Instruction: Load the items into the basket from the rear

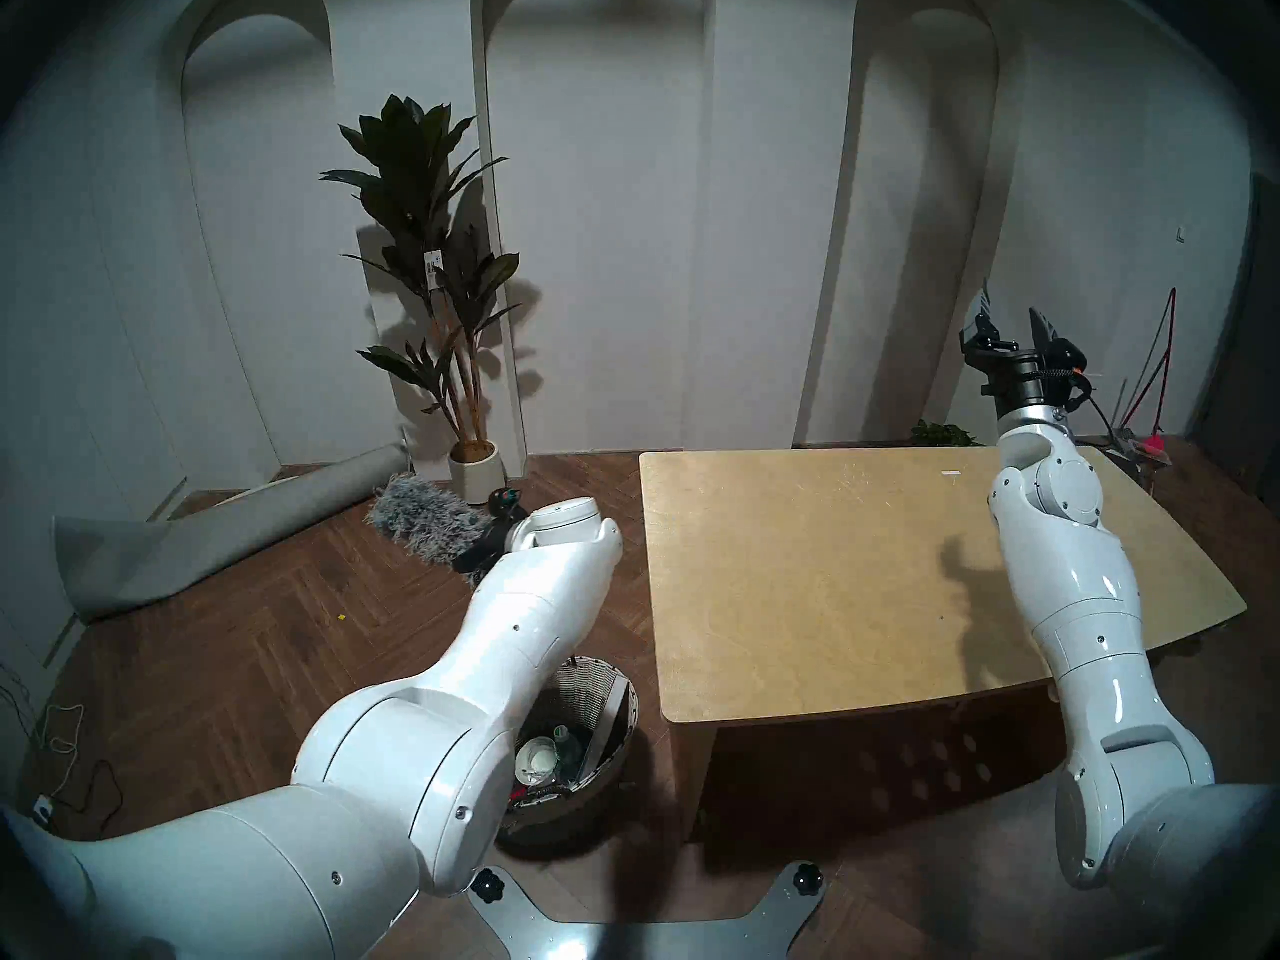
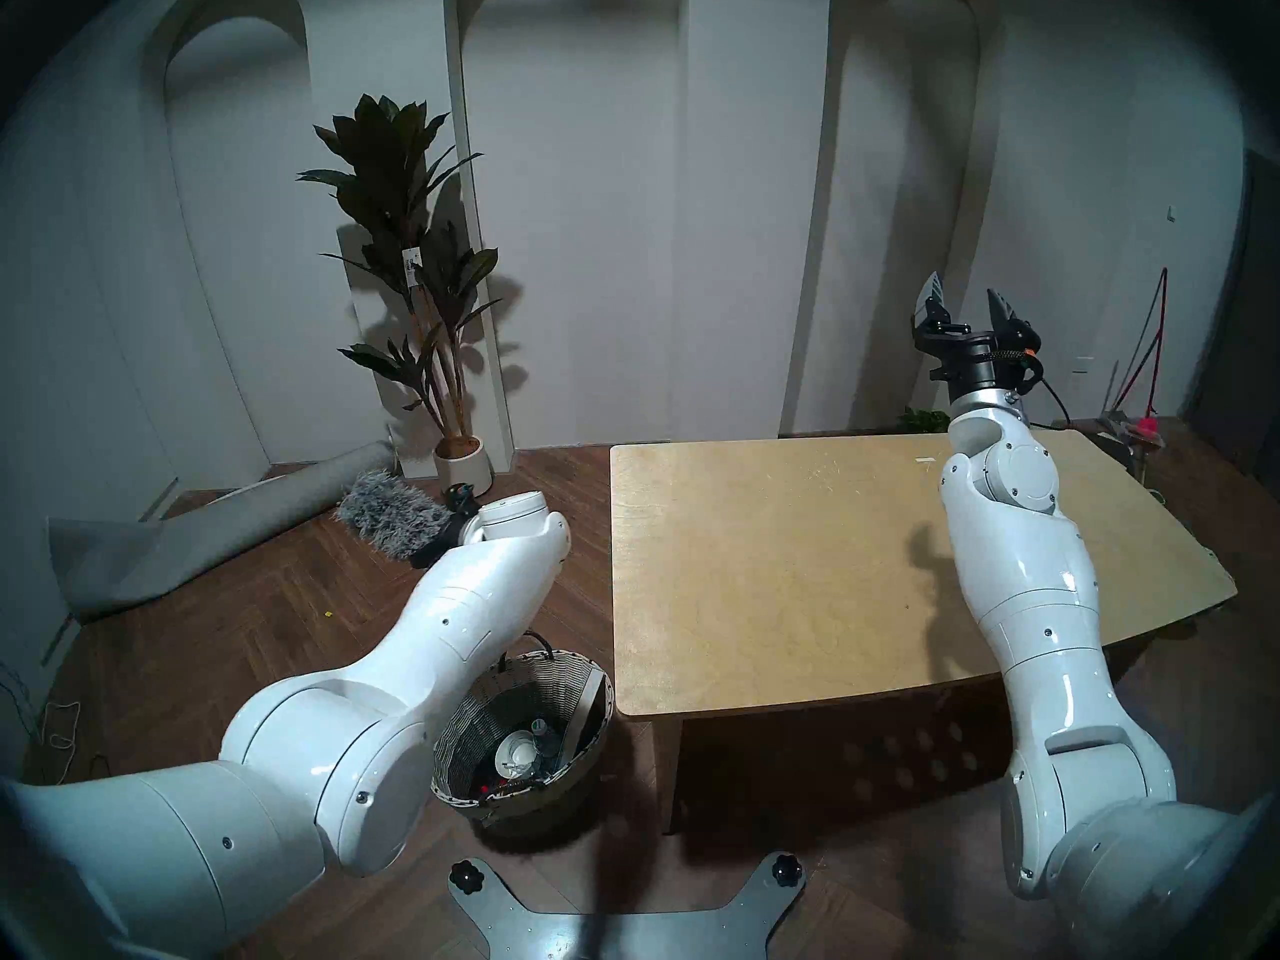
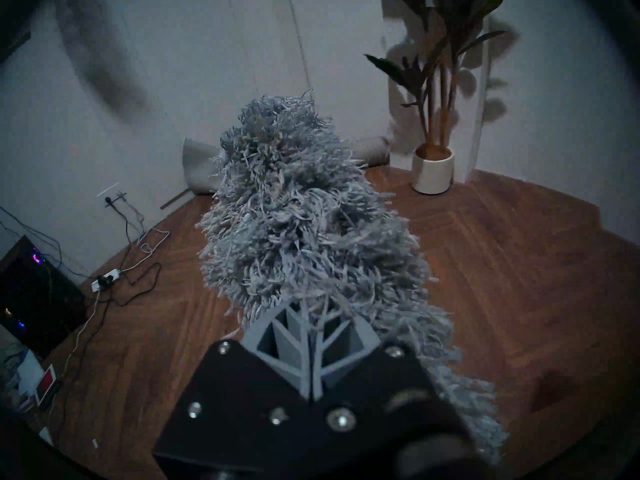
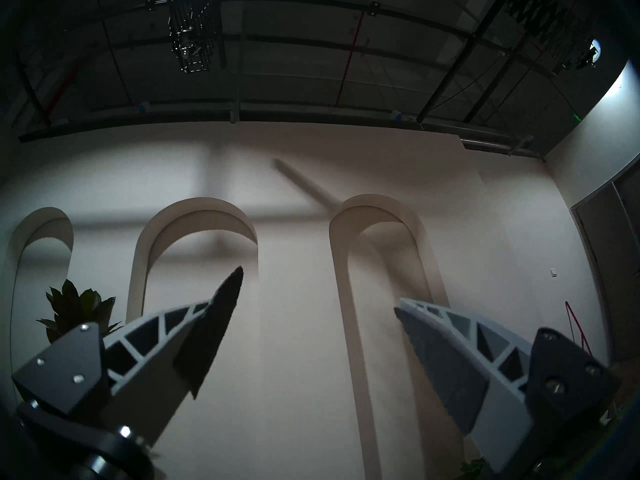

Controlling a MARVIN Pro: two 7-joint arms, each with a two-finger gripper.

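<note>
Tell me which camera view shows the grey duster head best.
The left wrist view: the shaggy grey duster head fills the middle, running up from the shut jaws of the left gripper. Both head views show it small and far off above the floor, its near end hidden behind the left arm. The right wrist view misses it.

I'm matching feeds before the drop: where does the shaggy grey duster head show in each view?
Head stereo left: grey duster head, left of centre, past the left wrist, above the floor.
Head stereo right: same spot, shifted left.
Left wrist: fills the centre, sticking out from the shut left tool.
Right wrist: not in it.
Shared landmark: white plant pot.
</note>
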